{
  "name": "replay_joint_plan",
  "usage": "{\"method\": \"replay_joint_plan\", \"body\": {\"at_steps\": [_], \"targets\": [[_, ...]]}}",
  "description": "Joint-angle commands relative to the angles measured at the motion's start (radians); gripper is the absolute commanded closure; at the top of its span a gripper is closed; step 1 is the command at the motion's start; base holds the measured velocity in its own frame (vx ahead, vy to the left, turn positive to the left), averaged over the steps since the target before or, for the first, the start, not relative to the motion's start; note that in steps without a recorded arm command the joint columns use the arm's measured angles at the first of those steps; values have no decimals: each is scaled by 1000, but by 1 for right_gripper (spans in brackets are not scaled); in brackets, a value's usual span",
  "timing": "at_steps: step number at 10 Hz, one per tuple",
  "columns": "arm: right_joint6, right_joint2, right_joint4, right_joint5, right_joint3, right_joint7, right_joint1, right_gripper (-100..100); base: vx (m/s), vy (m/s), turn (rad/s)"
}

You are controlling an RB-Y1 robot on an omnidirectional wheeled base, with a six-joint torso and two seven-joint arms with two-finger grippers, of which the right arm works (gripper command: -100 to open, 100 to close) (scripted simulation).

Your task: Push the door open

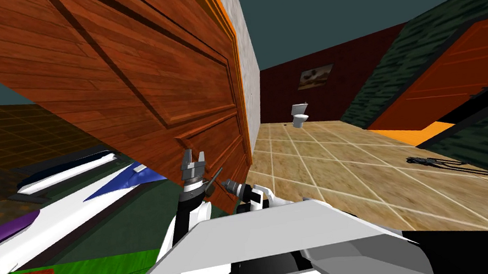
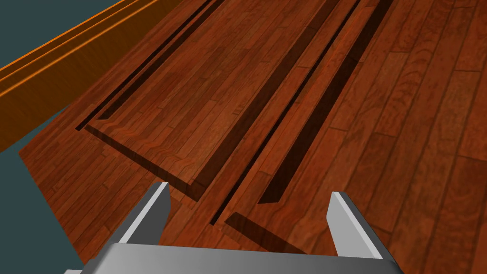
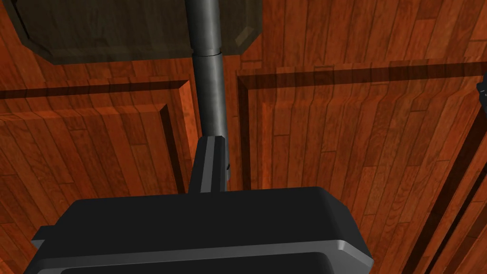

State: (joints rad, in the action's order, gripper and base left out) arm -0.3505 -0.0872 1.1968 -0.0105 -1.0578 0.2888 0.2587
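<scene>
While left gripper [image 2: 248, 191] gapes at door [image 2: 380, 119], right gripper [image 3: 212, 142] sits closed.

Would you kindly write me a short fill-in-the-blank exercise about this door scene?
The left gripper holds its jaws ____ before the wooden door.
Beyond the door, a white ____ stands by the far wall.
The right gripper points along the door's dark ____.
The floor beyond is laid with beige ____.
Missing words: open; toilet; handle; tiles.

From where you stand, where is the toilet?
In the head view the white toilet stands on the tiled floor by the far dark red wall, below a framed picture, right of the wooden door.
</scene>
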Motion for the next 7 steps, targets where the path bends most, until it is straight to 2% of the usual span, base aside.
{"method": "replay_joint_plan", "body": {"at_steps": [1,2,3,5,6,7], "targets": [[0,0,0,0,0,0,0,100,-4,-8,0],[0,0,0,0,0,0,0,100,0,0,0],[10,4,-10,-1,31,-12,-1,-100,-129,0,-118],[20,15,-21,-1,63,-23,-2,-100,-200,-19,-107],[20,13,-13,-1,51,-20,-3,-100,-100,-19,-15],[22,13,-21,-2,59,-24,-2,-100,52,79,49]]}}
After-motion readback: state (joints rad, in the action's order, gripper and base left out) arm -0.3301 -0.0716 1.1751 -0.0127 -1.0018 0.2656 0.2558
